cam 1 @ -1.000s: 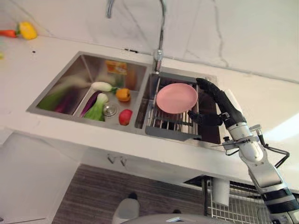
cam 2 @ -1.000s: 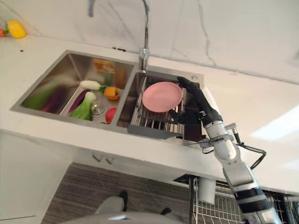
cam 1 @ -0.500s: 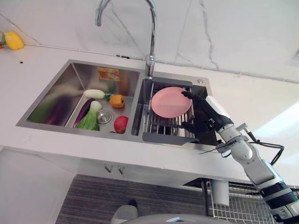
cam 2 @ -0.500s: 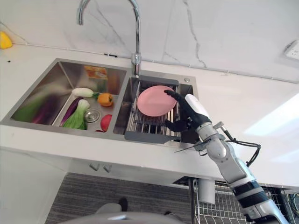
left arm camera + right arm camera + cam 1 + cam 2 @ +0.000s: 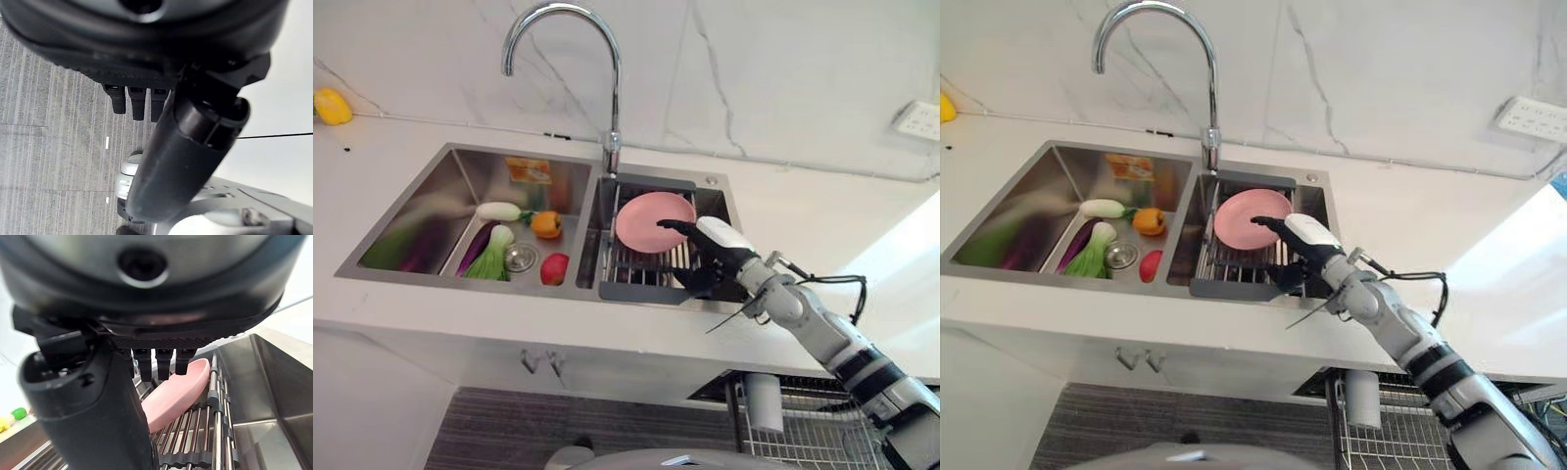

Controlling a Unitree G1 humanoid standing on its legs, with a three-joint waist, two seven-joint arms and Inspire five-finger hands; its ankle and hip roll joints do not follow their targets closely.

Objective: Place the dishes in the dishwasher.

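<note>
A pink plate (image 5: 649, 219) leans on edge in the wire drying rack (image 5: 646, 266) inside the sink's right basin. My right hand (image 5: 713, 249) reaches in from the right. Its straight fingers (image 5: 677, 227) lie across the plate's lower right rim, and the thumb hangs lower, over the rack. The hand is open and has no hold on the plate. In the right wrist view the fingertips (image 5: 157, 365) end just at the plate (image 5: 180, 392). My left hand (image 5: 186, 147) hangs open above the striped floor, holding nothing.
The left basin (image 5: 431, 211) holds a white radish, a bok choy (image 5: 489, 262), an aubergine, an orange pepper (image 5: 546, 224) and a red fruit (image 5: 554, 268). A tall tap (image 5: 607, 88) stands between the basins. A wire dish basket (image 5: 803, 436) shows under the counter at lower right.
The camera has shifted, so the whole scene sits differently. My right hand has slid from beside the plate's right rim to lie lower across its lower right edge. The plate has not moved.
</note>
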